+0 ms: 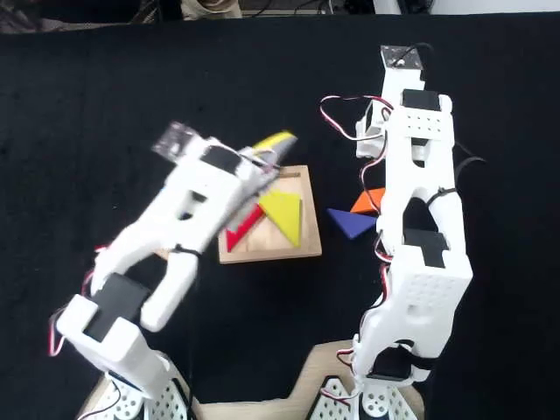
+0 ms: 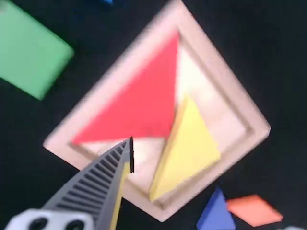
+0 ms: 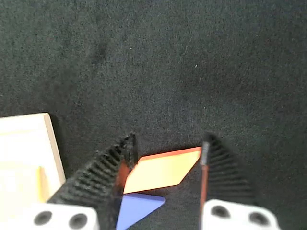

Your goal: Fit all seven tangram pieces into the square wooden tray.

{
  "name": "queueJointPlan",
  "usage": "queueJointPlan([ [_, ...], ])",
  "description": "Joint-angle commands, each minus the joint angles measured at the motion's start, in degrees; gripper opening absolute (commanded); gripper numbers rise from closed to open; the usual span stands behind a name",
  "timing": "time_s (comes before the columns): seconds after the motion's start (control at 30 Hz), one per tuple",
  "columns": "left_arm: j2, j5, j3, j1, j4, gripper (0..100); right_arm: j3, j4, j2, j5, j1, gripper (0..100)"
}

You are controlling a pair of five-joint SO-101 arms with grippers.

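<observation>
The right gripper (image 3: pixel 168 148) is partly open and closing but grips nothing yet, its jaws either side of the flat orange parallelogram (image 3: pixel 160 171), with a blue triangle (image 3: pixel 136 208) just beside it. The left gripper (image 2: pixel 128 155) hangs over the square wooden tray (image 2: pixel 218 79). It is open. A red triangle (image 2: pixel 139 105) and a yellow triangle (image 2: pixel 184 148) lie in the tray, and a green square (image 2: pixel 29 52) lies outside it.

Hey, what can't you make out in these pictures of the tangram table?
High view: the left arm hides part of the tray and of the red triangle.
High view: the right arm covers part of the orange piece.
Left wrist view: the green piece is cut by the edge.
Right wrist view: the blue triangle is cut by the edge.
</observation>
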Motion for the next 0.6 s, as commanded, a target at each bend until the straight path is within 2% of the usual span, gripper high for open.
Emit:
queueJointPlan([
  [0.0, -5.8, -5.01, -9.89, -5.76, 14.68, 61, -3.3, 1.32, -4.62, 3.87, 1.14, 10.4],
  [0.1, -8.53, -12.4, -16.57, -10.33, 28.66, 60, -4.26, 5.27, -7.69, 6.42, 0.44, 4.1],
  [0.17, -8.88, -16.97, -18.59, -13.85, 32.88, 56, -4.26, 6.95, -10.15, 9.93, -1.14, 0.8],
  [0.3, -8.88, -35.6, -15.6, -21.14, 32.97, 45, -2.95, 11.34, -14.11, 18.46, -6.15, 1.1],
  [0.37, -8.79, -42.73, -13.32, -24.4, 32.88, 39, -2.68, 14.68, -15.43, 22.33, -9.85, 1.1],
  [0.43, -8.7, -45.54, -12.0, -27.47, 32.88, 31, -2.95, 16.88, -16.22, 24.18, -12.84, 1.1],
  [0.57, -8.18, -45.54, -8.75, -33.8, 29.8, 14, -3.21, 17.49, -16.13, 24.09, -18.02, 1.1],
])
